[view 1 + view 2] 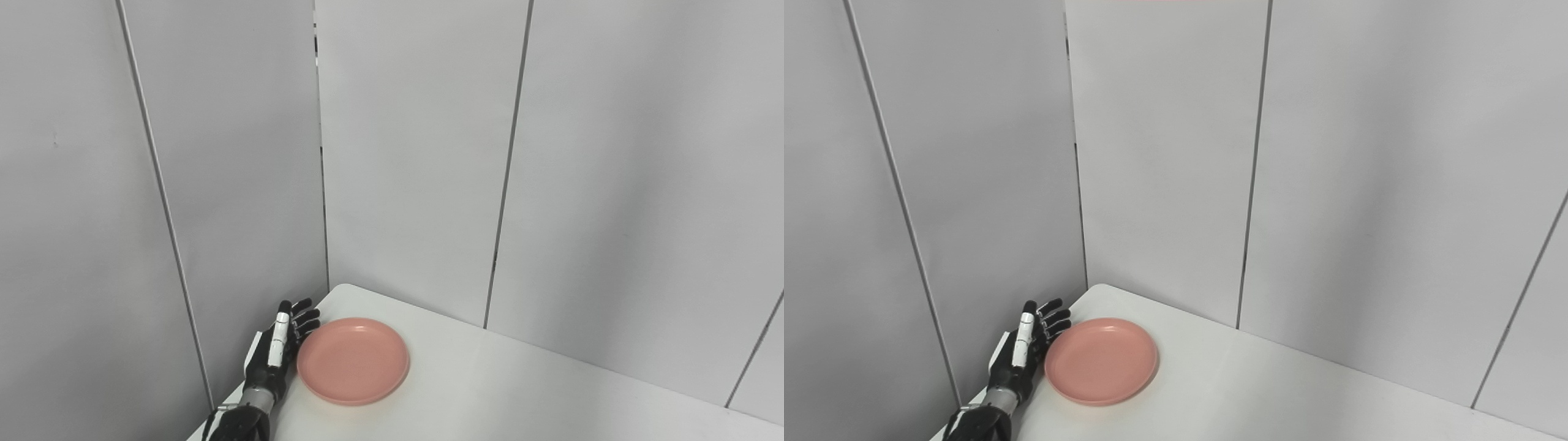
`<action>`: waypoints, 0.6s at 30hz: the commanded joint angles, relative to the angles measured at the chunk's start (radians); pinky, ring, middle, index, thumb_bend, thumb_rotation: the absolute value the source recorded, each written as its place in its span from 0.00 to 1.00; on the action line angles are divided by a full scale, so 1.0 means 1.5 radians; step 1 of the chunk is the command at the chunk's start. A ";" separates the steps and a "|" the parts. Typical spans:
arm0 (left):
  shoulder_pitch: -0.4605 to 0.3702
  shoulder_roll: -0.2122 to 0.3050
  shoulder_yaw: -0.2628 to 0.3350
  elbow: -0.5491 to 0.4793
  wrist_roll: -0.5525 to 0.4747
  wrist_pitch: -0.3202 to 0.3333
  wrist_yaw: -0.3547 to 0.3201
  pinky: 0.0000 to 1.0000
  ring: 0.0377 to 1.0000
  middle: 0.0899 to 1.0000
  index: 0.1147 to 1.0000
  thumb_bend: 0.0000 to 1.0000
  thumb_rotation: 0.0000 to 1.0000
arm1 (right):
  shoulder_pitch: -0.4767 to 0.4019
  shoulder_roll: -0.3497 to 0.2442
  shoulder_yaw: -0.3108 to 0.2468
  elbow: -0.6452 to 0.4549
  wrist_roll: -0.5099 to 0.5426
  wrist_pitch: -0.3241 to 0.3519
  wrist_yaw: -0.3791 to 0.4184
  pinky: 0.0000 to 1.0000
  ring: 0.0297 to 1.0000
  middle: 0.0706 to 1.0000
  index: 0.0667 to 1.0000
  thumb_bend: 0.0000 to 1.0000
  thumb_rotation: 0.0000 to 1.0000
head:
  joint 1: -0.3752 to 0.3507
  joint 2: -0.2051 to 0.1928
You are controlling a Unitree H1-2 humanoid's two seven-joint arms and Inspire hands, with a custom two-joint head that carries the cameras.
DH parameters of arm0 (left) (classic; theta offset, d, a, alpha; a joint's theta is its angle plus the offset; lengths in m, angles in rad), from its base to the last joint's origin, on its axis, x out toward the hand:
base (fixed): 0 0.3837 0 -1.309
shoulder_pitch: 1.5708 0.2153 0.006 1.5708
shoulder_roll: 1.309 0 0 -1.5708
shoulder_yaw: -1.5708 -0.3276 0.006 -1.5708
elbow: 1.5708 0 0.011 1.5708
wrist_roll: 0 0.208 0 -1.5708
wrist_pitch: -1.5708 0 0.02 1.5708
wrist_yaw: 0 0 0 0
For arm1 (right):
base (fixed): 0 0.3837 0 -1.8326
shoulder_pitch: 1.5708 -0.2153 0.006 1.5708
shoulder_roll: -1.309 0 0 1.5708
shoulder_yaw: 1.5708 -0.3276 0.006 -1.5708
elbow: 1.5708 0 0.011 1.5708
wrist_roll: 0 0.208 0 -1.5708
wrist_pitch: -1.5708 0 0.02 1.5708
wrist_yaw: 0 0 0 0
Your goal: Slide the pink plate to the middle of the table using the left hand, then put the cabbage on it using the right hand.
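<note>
At the far left stands a plain grey wall panel (79,214), with a thin vertical seam running down it, and it meets more grey panels at a corner behind the table.

Just right of that panel, at the table's left edge, the black robot left hand (278,352) with a white strip along one finger comes up from the bottom of the view on a dark forearm. It stands on edge with the palm turned towards the plate. Its fingers (1053,315) are stretched out and slightly fanned, the tips a little apart from one another, and they grip nothing. The hand sits right against the left rim of the plate; whether it actually touches the rim cannot be told from either view.

Next comes the round, shallow pink plastic plate (353,360), lying flat and bare near the far left corner of the white table (520,392), close to the table's left edge and well away from its middle.

To the right, the smooth white tabletop stretches out towards the lower right, backed by further grey wall panels (1396,184) with dark vertical seams. The cabbage and the right hand are out of view in both pictures.
</note>
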 commanded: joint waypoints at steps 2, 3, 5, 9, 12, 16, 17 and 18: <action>-0.025 -0.009 -0.008 0.006 0.000 -0.007 -0.002 0.84 0.83 0.79 0.78 0.86 1.00 | 0.004 -0.001 -0.004 -0.003 -0.008 0.004 -0.007 1.00 1.00 1.00 1.00 0.68 0.79 | -0.005 0.002; -0.027 -0.012 -0.008 0.008 -0.002 -0.006 -0.003 0.85 0.84 0.80 0.78 0.86 1.00 | 0.004 -0.001 -0.004 -0.003 -0.009 0.004 -0.008 1.00 1.00 1.00 1.00 0.67 0.82 | -0.005 0.002; -0.032 -0.020 -0.007 0.011 -0.006 -0.006 -0.004 0.88 0.86 0.81 0.79 0.87 1.00 | 0.005 0.001 -0.005 -0.005 -0.012 0.007 -0.010 1.00 1.00 1.00 1.00 0.68 0.81 | -0.008 0.003; -0.040 -0.032 -0.015 0.021 -0.001 -0.007 -0.005 0.88 0.86 0.81 0.80 0.86 1.00 | 0.007 0.001 -0.004 -0.006 -0.019 0.001 -0.014 1.00 1.00 1.00 1.00 0.68 0.82 | -0.012 0.008; -0.047 -0.038 -0.023 0.028 0.003 -0.005 -0.003 0.89 0.87 0.82 0.80 0.86 1.00 | 0.007 0.002 -0.005 -0.004 -0.020 -0.008 -0.012 1.00 1.00 1.00 1.00 0.66 0.82 | -0.013 0.009; -0.055 -0.049 -0.039 0.035 0.006 0.002 -0.009 0.88 0.86 0.82 0.81 0.87 1.00 | 0.005 0.004 -0.006 -0.004 -0.014 0.002 -0.012 1.00 1.00 1.00 1.00 0.68 0.80 | -0.017 0.014; -0.055 -0.052 -0.045 0.034 0.007 0.008 -0.011 0.88 0.86 0.82 0.81 0.87 1.00 | 0.005 0.006 -0.006 -0.005 -0.017 0.001 -0.015 1.00 1.00 1.00 1.00 0.68 0.80 | -0.025 0.018; -0.055 -0.054 -0.050 0.033 0.008 0.012 -0.013 0.87 0.86 0.82 0.81 0.87 1.00 | 0.004 0.007 -0.006 -0.005 -0.018 0.000 -0.016 1.00 1.00 1.00 1.00 0.68 0.80 | -0.025 0.018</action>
